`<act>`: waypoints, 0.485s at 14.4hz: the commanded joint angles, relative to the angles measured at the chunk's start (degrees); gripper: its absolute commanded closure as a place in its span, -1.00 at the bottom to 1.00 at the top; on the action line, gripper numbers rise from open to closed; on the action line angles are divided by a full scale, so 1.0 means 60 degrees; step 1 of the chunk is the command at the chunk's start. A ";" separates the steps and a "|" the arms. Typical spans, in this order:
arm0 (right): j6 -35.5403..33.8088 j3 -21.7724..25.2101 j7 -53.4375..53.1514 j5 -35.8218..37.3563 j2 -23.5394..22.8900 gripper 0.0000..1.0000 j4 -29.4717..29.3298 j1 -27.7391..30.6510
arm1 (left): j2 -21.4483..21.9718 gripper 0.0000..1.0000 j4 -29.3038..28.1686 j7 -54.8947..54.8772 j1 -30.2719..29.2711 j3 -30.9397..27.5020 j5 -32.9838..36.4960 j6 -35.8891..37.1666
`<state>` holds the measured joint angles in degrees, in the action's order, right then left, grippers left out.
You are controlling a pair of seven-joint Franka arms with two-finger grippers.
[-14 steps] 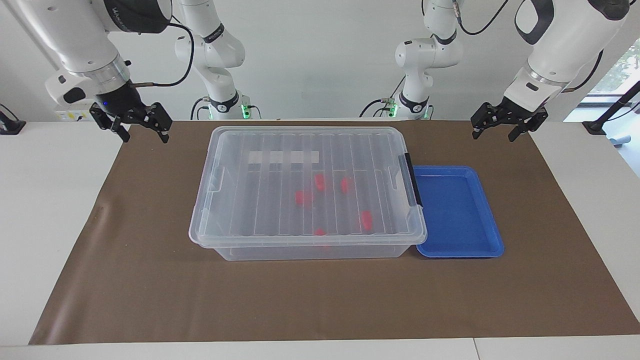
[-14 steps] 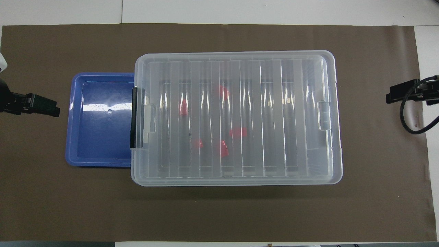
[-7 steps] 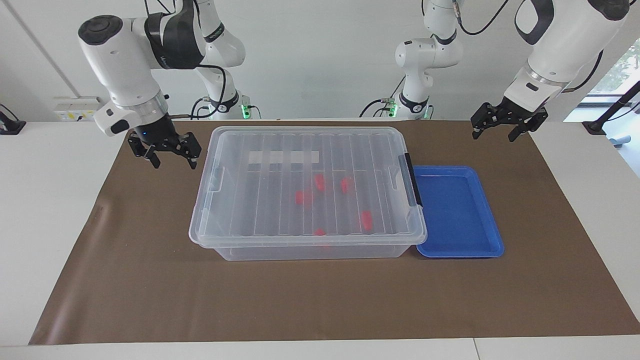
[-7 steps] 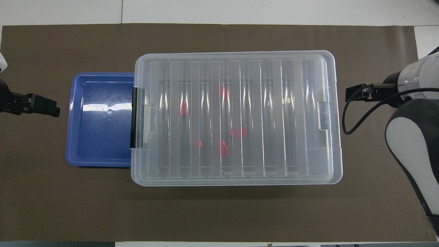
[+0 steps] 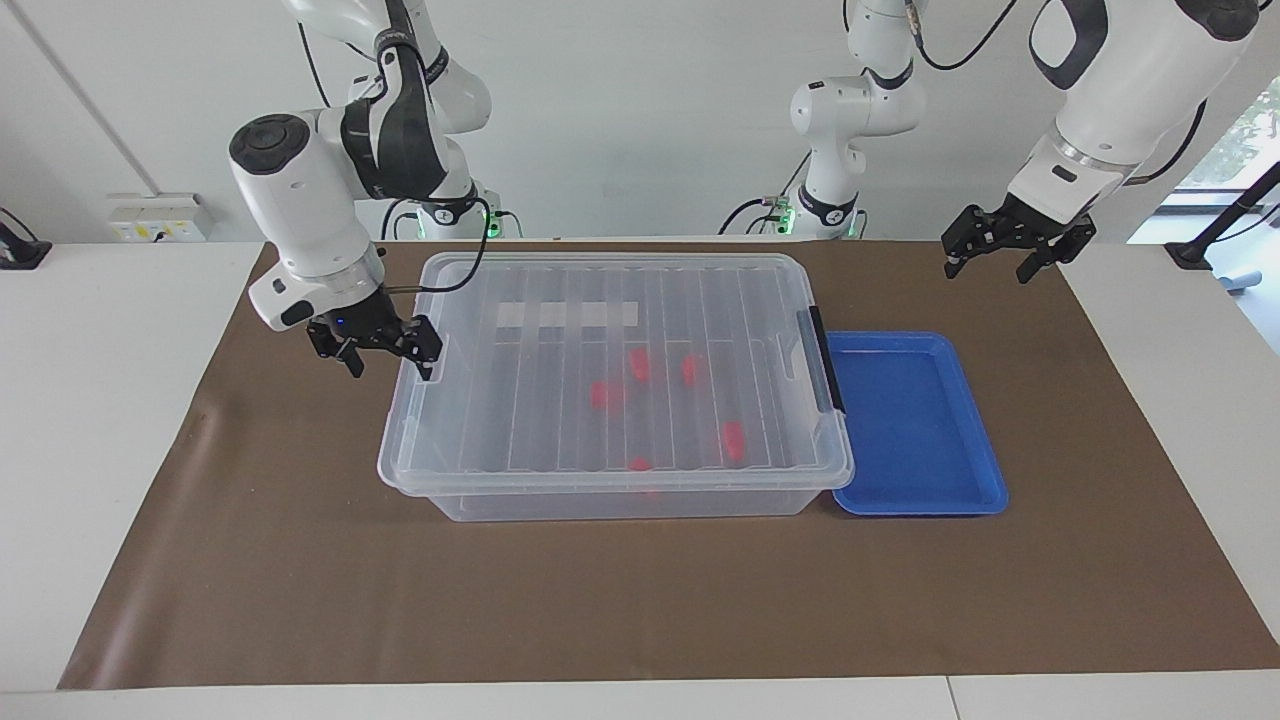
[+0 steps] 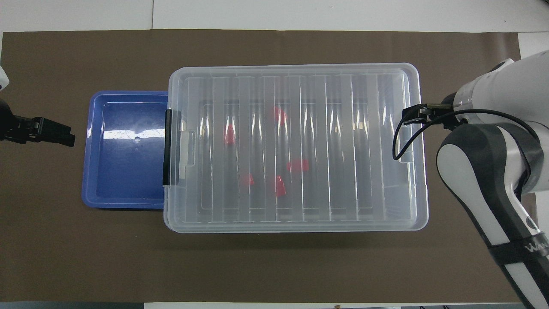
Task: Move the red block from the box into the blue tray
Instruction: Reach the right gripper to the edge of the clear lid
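The five red blocks (image 5: 640,364) are showing only as blurred red patches through the ribbed lid (image 5: 560,300) of the box (image 5: 600,500), so their exact shapes and poses are not reading clearly. In the overhead view the right claw is showing at the box's right edge, and the left claw (image 6: 53,133) is being cut off by the picture's edge. The blue tray (image 6: 92,171) is having one long rim hidden under the box's overhanging lid.
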<state>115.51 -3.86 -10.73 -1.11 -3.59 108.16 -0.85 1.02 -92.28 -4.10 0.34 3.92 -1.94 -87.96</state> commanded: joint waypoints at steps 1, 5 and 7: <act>0.0217 -0.0030 0.0280 -0.0078 0.0232 -1.00 0.0487 0.0243 | 0.0035 -1.00 -0.0031 -0.0049 -0.0072 0.0035 0.0133 0.0040; 0.0963 -0.0016 0.0513 -0.0078 0.0467 -1.00 0.1308 0.0390 | 0.0021 -1.00 -0.0031 -0.0049 -0.0072 0.0035 0.0133 0.0040; 0.1022 -0.0001 0.0777 -0.0064 0.0453 -1.00 0.1339 0.0506 | 0.0035 -1.00 -0.0031 -0.0049 -0.0072 0.0035 0.0133 0.0040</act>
<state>120.27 -3.58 -8.75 -1.11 -2.68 113.35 0.75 1.02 -92.28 -4.10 0.34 3.92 -1.94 -87.96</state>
